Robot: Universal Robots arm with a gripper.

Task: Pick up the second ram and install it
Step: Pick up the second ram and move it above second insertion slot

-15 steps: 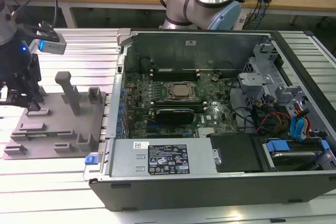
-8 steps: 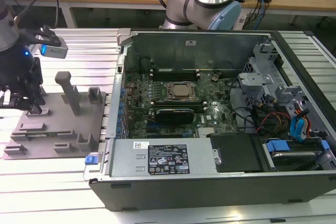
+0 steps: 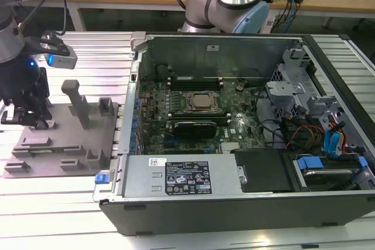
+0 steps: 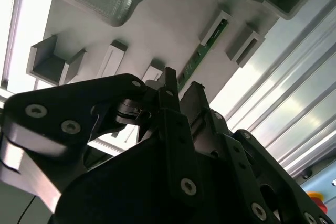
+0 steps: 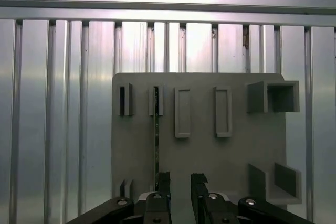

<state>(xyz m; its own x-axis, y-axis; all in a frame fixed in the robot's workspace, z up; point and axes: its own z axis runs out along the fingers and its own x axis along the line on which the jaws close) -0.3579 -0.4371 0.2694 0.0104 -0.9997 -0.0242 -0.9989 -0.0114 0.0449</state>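
The second ram (image 5: 156, 135) is a thin dark stick standing on edge in a slot of the grey tray (image 5: 236, 156); in the second wrist view the second ram (image 4: 202, 51) shows green. My gripper (image 5: 180, 178) hangs over the tray's near end, open, with nothing between its fingers (image 5: 164, 178). One finger sits just beside the stick's end, so the stick lies outside the gap. In the exterior view my gripper (image 3: 26, 122) is low over the tray (image 3: 64, 139) at the exterior view's left.
An open computer case (image 3: 234, 115) lies at the exterior view's right of the tray, its motherboard (image 3: 193, 136) and memory slots (image 3: 193, 81) exposed. Grey posts (image 3: 76, 103) rise from the tray. Ribbed aluminium table (image 5: 58, 103) surrounds the tray.
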